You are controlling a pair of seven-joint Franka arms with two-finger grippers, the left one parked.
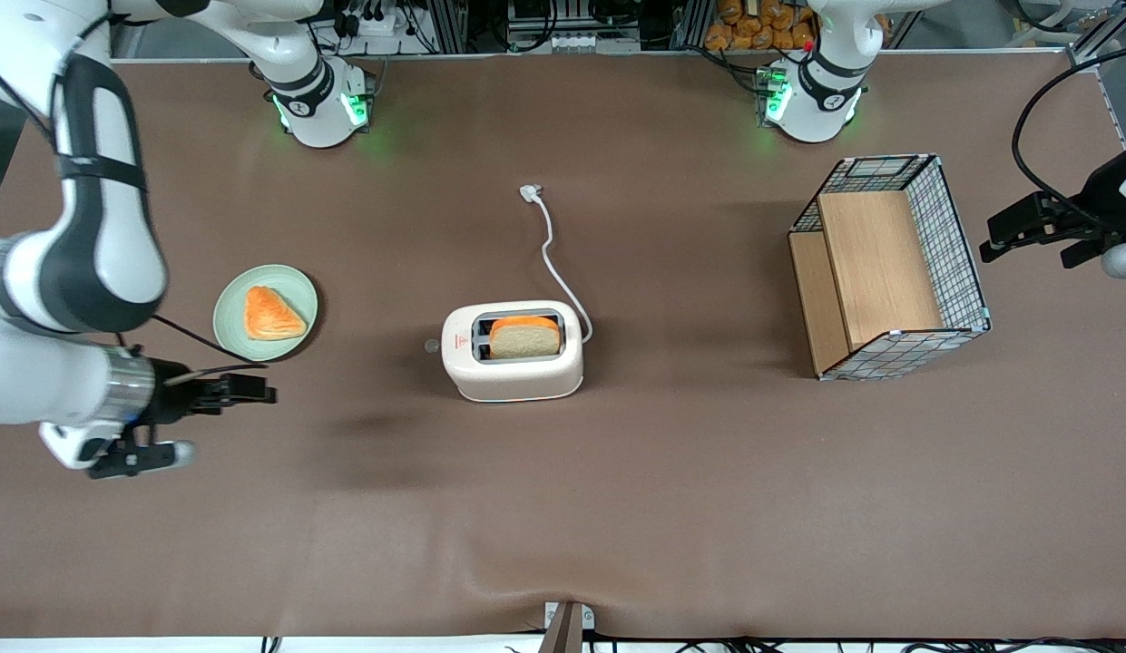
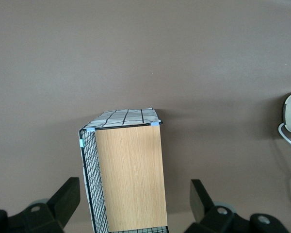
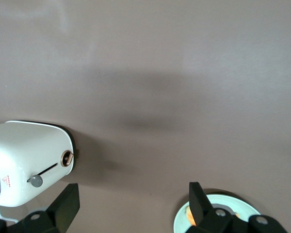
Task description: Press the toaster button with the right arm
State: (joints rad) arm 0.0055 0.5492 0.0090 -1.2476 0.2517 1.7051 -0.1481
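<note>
Your right arm hangs over the working arm's end of the brown tabletop, with its end effector held above the cloth and carrying nothing. In the right wrist view its two black fingers stand wide apart, so you can take it as open.

The toaster sits near the middle of the tabletop, well apart from the end effector, with bare cloth between the two. Its narrow end faces your working arm. On that end you see the toaster button, a small grey round knob jutting out beside the red triangle mark; in the wrist view it sits at the end of a dark slot, below a copper-ringed dial. The end effector is not touching it.

A slice of bread stands in one of the top slots. The white cord runs away from the toaster to a loose plug.

A pale green plate holding an orange pastry lies close to the end effector, a little farther from the front camera. A wire-and-wood basket lies toward the parked arm's end.
</note>
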